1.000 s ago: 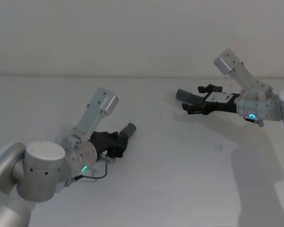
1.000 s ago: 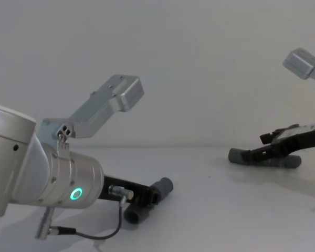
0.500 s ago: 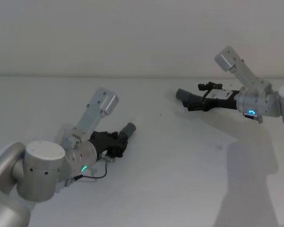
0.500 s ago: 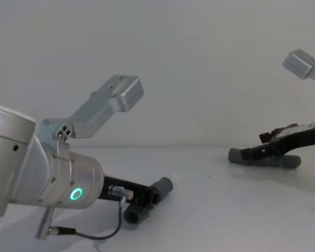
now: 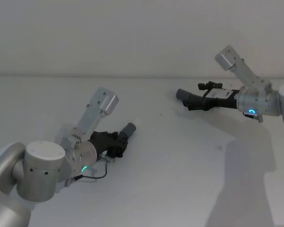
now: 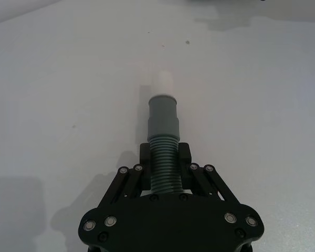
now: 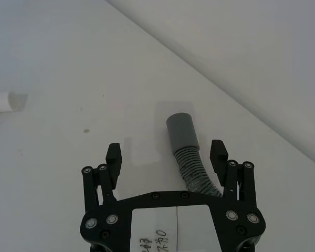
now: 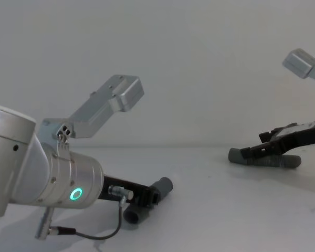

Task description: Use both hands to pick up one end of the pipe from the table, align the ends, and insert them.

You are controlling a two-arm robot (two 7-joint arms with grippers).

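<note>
A plain pale wall [image 5: 132, 33] rises behind the counter [image 5: 170, 179] and meets its far edge in a straight horizontal line in the head view. A tiny dark speck [image 7: 86, 130] marks the white surface. A broad, soft shadow [image 5: 246, 179] lies across the near right part of the counter.

Right gripper [image 5: 197, 97]: rolled at the wrist since a second ago, its flat body now tilted nearer edge-on.
Height: lifted slightly over the long hose [image 5: 183, 94], toward the table's [image 5: 156, 189] far edge.
</note>
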